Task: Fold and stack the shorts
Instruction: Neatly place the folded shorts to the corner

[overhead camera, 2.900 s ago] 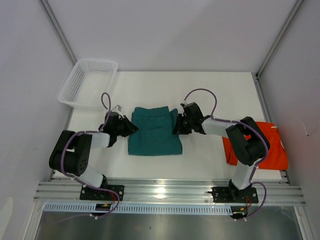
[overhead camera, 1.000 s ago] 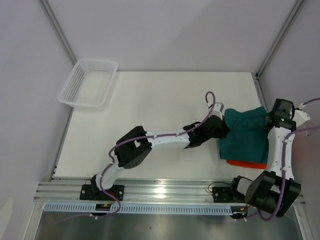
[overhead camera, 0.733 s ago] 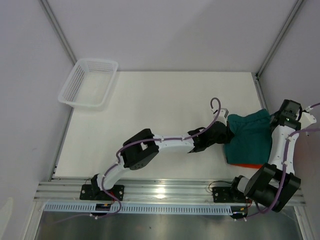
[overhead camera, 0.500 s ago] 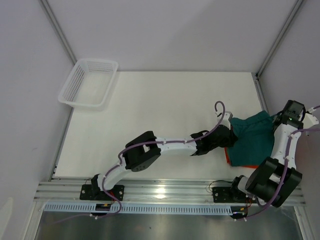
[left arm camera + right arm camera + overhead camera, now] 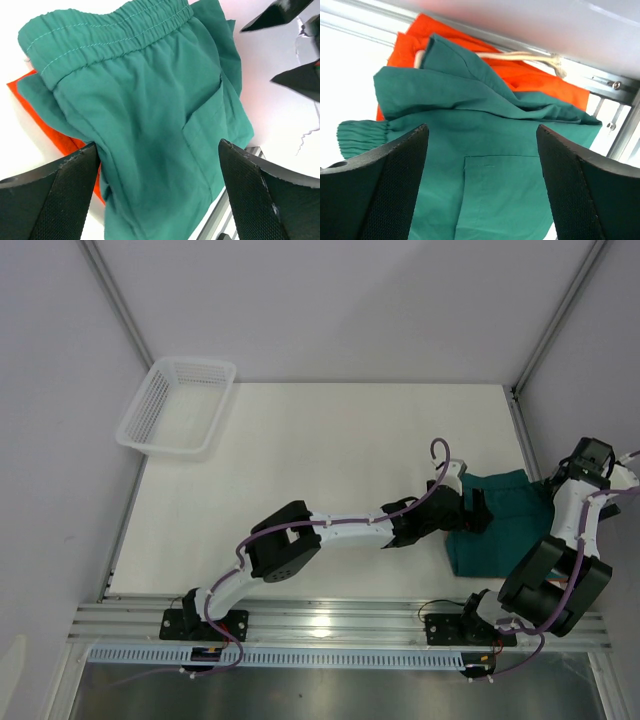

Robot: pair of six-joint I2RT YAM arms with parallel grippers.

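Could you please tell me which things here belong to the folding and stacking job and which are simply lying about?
Part of the job:
dark teal green fabric shorts with an elastic waistband, lying on top;
bright orange fabric shorts, underneath them.

Just lying about:
white plastic mesh basket, at the far left corner of the white table, apart from the shorts.

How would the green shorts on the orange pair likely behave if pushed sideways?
The green shorts look thin and creased, so probably floppy: they would bunch rather than slide whole. Resting on the orange shorts, they might drag that pair askew.
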